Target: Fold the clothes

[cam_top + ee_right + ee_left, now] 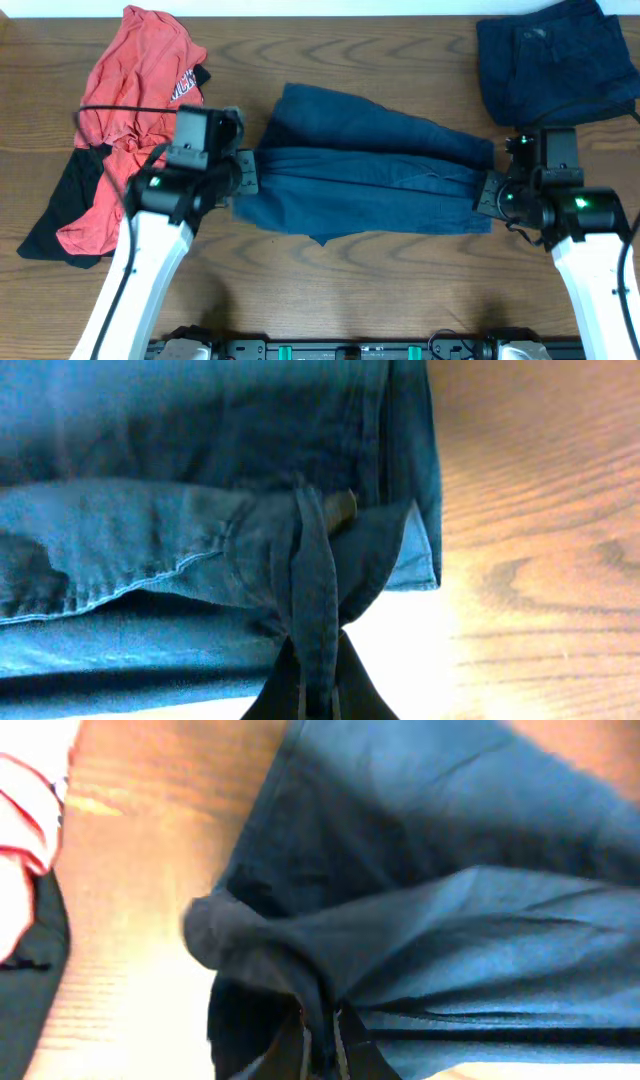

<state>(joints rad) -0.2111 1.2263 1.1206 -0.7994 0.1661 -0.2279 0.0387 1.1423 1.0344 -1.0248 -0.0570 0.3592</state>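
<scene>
Shorts [370,175] pinched at ends by left hand [245,180], right hand [487,193]; open table [380,285] nearside.

Seen from overhead, the light is even and fairly bright, falling from above. The table [330,290] shows its grain crisply. Shadows are faint and soft, hugging the near edge of the shorts [370,175], whose folds stay readable despite the dark cloth. A thin strip along the far edge is blown out to white. The left wrist view is soft and out of focus throughout, with a warm orange cast on the wood and the red T-shirt [20,850] at the left edge washed to pale pink. The right wrist view is sharper: stitching and grain are clear, a glare patch [400,630] whitens the wood beside the cloth, and the bottom middle shows the black gripper fingers.
</scene>
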